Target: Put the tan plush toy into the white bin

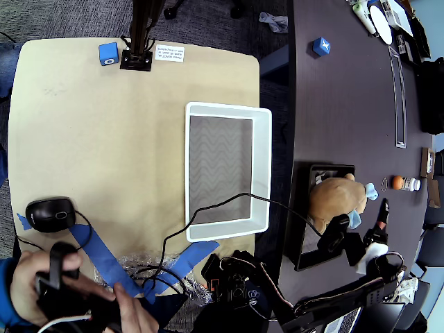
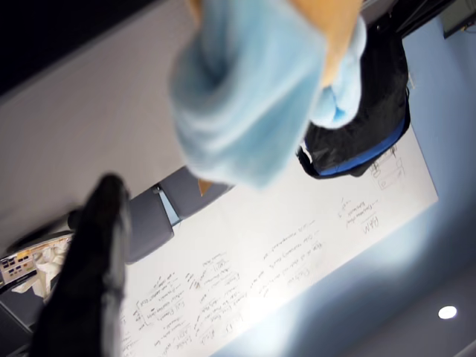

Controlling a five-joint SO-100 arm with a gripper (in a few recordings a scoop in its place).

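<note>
A: Over the black tray (image 1: 302,229), on the dark table (image 1: 340,104), the gripper (image 1: 338,230) sits right beside the tan plush toy (image 1: 334,198).

B: Clamped on it?

A: No: the black fingers (image 1: 333,234) stand open by the toy's lower edge beside a light blue paw (image 1: 355,219), though the overhead view is too small to judge how far apart they stand. In the wrist view one dark finger (image 2: 89,275) shows at lower left, with blurred blue plush (image 2: 245,89) clear of it.

B: And the containers?

A: The toy lies in the tray beneath the gripper. The white bin (image 1: 262,166) stands well to the gripper's left on the tan table (image 1: 104,139), holding nothing but its grey patterned bottom; a black cable (image 1: 229,201) crosses its near rim.
</note>
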